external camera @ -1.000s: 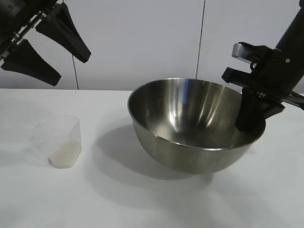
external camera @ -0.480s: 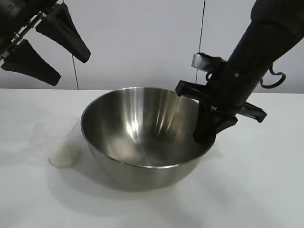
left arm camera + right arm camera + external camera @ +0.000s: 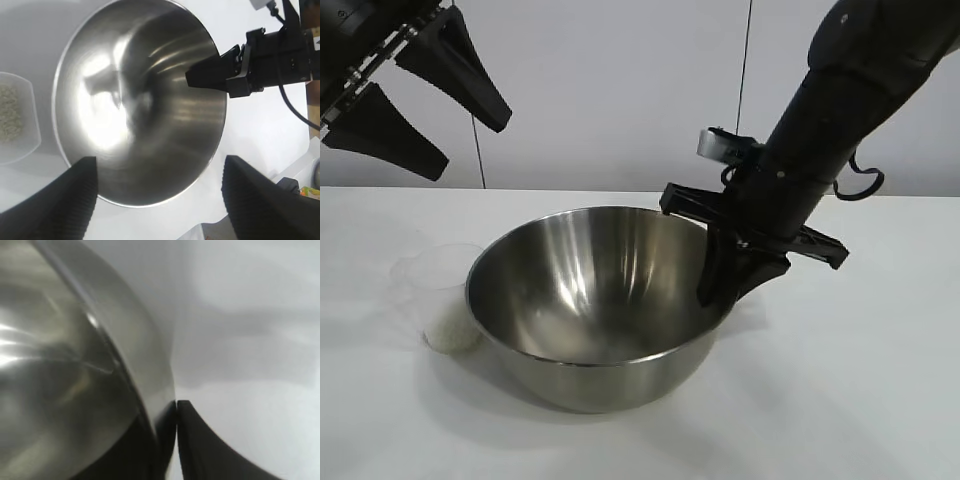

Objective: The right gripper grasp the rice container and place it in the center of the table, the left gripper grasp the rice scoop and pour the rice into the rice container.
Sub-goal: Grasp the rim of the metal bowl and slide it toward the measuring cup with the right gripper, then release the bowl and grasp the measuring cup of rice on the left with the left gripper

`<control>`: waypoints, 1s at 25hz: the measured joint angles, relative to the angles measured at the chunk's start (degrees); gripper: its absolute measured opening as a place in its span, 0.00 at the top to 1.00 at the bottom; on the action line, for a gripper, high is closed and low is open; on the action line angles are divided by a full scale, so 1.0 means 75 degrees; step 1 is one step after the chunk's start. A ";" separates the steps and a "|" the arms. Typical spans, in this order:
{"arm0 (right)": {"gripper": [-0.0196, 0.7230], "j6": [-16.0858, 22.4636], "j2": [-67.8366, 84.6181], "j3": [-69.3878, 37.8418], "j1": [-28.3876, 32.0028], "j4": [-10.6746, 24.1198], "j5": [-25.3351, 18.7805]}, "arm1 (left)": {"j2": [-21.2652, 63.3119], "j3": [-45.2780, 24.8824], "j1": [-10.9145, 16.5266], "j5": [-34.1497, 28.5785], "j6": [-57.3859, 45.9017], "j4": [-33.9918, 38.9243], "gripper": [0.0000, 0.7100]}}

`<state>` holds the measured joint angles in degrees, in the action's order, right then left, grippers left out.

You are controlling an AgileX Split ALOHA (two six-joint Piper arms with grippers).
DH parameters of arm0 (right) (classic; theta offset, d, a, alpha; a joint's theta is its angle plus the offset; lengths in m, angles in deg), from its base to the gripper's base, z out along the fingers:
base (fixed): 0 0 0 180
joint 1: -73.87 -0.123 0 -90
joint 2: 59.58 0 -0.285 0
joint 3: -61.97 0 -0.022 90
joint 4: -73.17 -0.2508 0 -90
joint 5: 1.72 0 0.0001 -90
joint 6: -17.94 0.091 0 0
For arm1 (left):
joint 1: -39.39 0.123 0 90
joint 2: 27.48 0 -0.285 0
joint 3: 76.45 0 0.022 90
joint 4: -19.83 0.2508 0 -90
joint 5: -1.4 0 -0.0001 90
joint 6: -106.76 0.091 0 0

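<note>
The rice container (image 3: 580, 300), a large shiny steel bowl, stands on the white table (image 3: 860, 380) a little left of the middle. My right gripper (image 3: 720, 290) is shut on its right rim, one finger inside and one outside; the rim also shows in the right wrist view (image 3: 115, 360). The rice scoop (image 3: 440, 290), a clear plastic cup with white rice (image 3: 450, 328) in it, stands against the bowl's left side, partly hidden by it. My left gripper (image 3: 440, 120) hangs open high at the upper left. Its wrist view shows the bowl (image 3: 140, 100), the cup (image 3: 15, 120) and the right gripper (image 3: 215, 75).
A white wall with a dark vertical seam (image 3: 745, 95) stands behind the table. Bare tabletop lies in front of the bowl and to its right.
My right gripper has carried the bowl leftward above the table and down, from the right side until it touches or overlaps the cup. The left gripper has not moved.
</note>
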<state>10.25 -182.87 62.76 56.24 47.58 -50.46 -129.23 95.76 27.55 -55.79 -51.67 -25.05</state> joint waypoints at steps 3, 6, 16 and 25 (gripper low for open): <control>0.37 0.0270 0.0000 0.0371 0.0027 0.0366 -0.0530 | 0.0000 0.0000 0.0000 0.0000 0.0000 0.0000 0.29; 0.28 0.0480 0.0018 0.0737 0.0075 0.0751 -0.1057 | 0.0000 0.0000 0.0000 0.0000 0.0000 0.0000 0.29; 0.26 0.0811 0.1415 0.1339 0.1246 0.1921 -0.1384 | 0.0000 0.0000 0.0000 0.0027 0.0000 0.0000 0.29; 0.25 0.0474 0.3761 0.1339 0.2792 0.3069 -0.1636 | 0.0000 0.0000 0.0000 0.0033 0.0000 0.0000 0.29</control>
<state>13.81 -154.66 72.80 77.18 70.60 -62.73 -129.23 95.76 27.55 -55.54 -51.67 -25.05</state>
